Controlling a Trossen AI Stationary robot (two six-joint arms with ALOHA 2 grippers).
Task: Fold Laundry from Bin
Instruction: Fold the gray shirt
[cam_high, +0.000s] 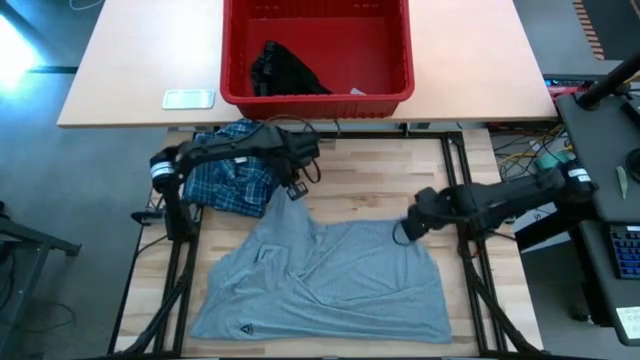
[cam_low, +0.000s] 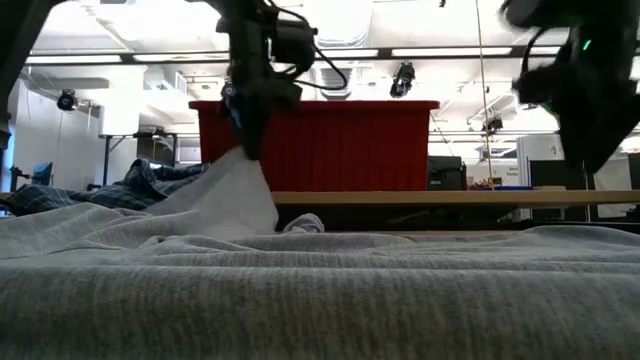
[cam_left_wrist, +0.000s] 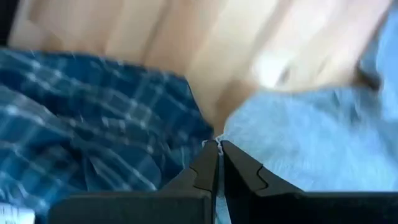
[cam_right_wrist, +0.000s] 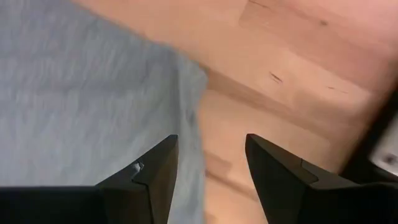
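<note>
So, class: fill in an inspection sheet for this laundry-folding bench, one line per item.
Surface: pale wooden table, mostly covered by cloth.
Job's things: light grey T-shirt spread out; blue-and-white plaid shirt crumpled beside it; red plastic bin holding a small black garment.
Clutter: small white flat object beside the bin.
Grippers: left gripper shut on the T-shirt's edge, lifting it; right gripper open over the T-shirt's far edge.
Cables: tangle at the right.
Surroundings: office room with ceiling lights.

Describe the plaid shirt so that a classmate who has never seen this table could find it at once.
Start at the red bin on the far table. Just in front of its left corner, a crumpled plaid shirt lies beside the big grey T-shirt. It alone has blue-and-white checks.
</note>
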